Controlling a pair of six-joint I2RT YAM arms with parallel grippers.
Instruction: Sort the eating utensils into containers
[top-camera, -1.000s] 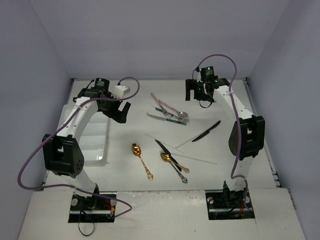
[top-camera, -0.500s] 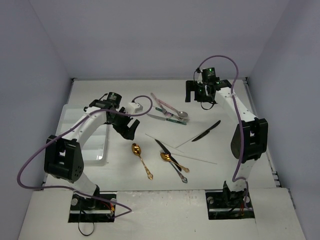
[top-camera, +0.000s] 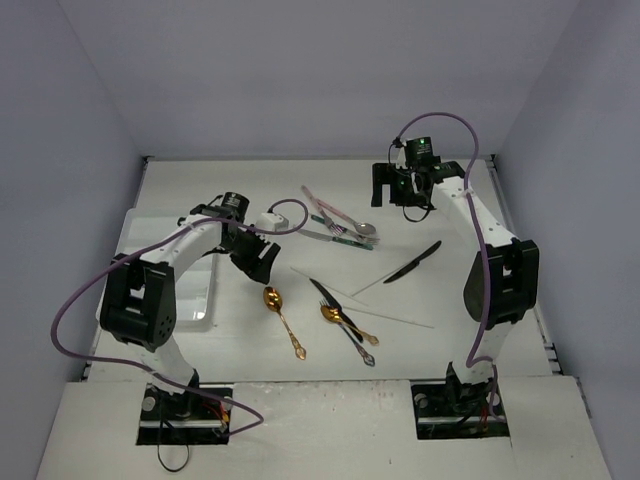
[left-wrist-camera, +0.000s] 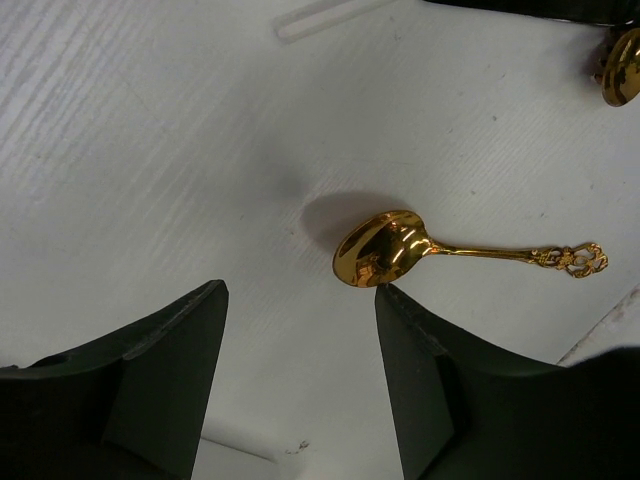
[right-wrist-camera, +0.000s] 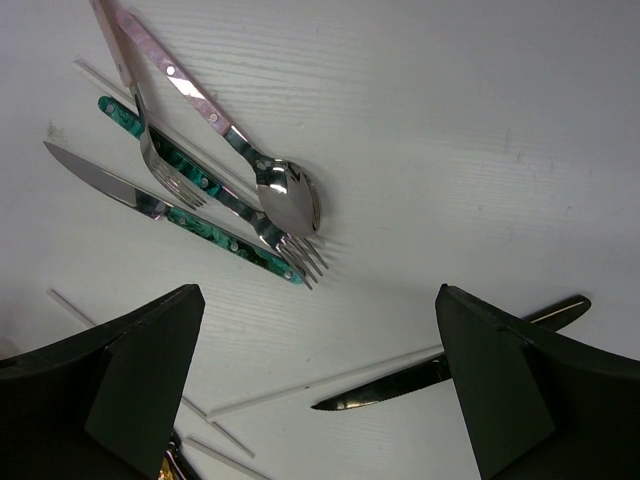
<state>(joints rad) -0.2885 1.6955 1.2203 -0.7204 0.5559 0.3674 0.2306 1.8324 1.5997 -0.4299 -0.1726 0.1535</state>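
A gold ornate spoon (top-camera: 283, 319) lies on the white table, bowl toward the far side. My left gripper (top-camera: 260, 262) hovers just beyond that bowl. In the left wrist view the spoon's bowl (left-wrist-camera: 380, 248) sits just past the right fingertip, and the left gripper (left-wrist-camera: 300, 292) is open with only bare table between its fingers. My right gripper (top-camera: 400, 195) hangs open at the back, to the right of a heap of pink- and green-handled utensils (top-camera: 340, 226). In the right wrist view, the silver spoon (right-wrist-camera: 288, 196) and green-handled knife (right-wrist-camera: 150, 205) lie ahead of the open right gripper (right-wrist-camera: 318, 300). The white tray (top-camera: 190, 295) lies at the left.
A second gold spoon (top-camera: 345, 324) crosses a black knife (top-camera: 338, 318) in the middle. Another black knife (top-camera: 412, 263) lies at the right, with thin pale sticks (top-camera: 395, 316) near it. That knife (right-wrist-camera: 450, 375) and a stick (right-wrist-camera: 330, 380) lie between the right fingers, on the table below.
My left arm has swung from above the tray rightward and nearer, down to the gold spoon's bowl, and its jaws have narrowed. The right arm has barely moved.
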